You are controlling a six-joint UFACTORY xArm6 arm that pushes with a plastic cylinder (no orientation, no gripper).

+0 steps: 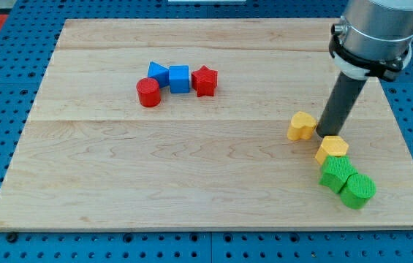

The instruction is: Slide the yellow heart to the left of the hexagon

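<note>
Pincer: none fitted, so no state. My tip touches yellow heart-shaped block from right, beyond yellow hexagonal block, likely to push it left.

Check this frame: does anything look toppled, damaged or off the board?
Nothing stands out. All blocks sit flat on the board; my tip rests between the yellow heart and yellow hexagon.

— What colours am I seeing on the pale striped wooden board?

— Yellow heart block, yellow hexagon block, two green blocks, red cylinder, red star, two blue blocks. My tip is dark.
</note>
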